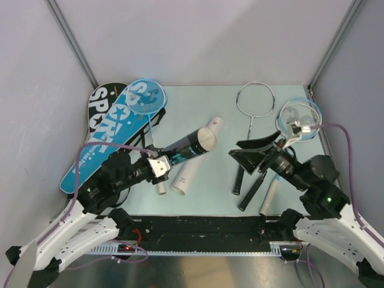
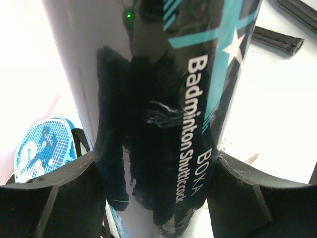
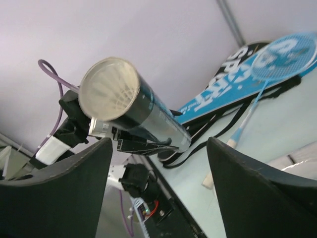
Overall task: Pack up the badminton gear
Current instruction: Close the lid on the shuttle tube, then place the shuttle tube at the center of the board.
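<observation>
The black tube (image 1: 189, 147) is off the table (image 1: 198, 102), tilted with its mouth aimed up and to the right. My left gripper (image 1: 174, 157) is clamped round its lower body, jaws spread wide to span it. In the right wrist view a pale, ribbed disc fills the mouth. My right gripper (image 1: 240, 150) hangs just off that mouth, facing it, jaws wide apart with nothing between them.

I judge the step to be a handover: the right arm has just let go of the tube and the left arm holds it. The next move calls for the left arm to lay the tube down.

Counting outward:
- Two tubes: the held one and a white tube (image 1: 185, 175) lying under it.
- Four rackets: a blue racket (image 1: 146, 96) on the covers, a silver racket (image 1: 255, 99) at the back and two overlapping rackets (image 1: 298, 114) beside my right arm.
- Two covers at the left, a blue cover (image 1: 99, 147) over a black cover (image 1: 99, 99).
- Loose shuttlecocks: none for certain. The white piece above the overlapping rackets is my own right wrist camera mount.
</observation>
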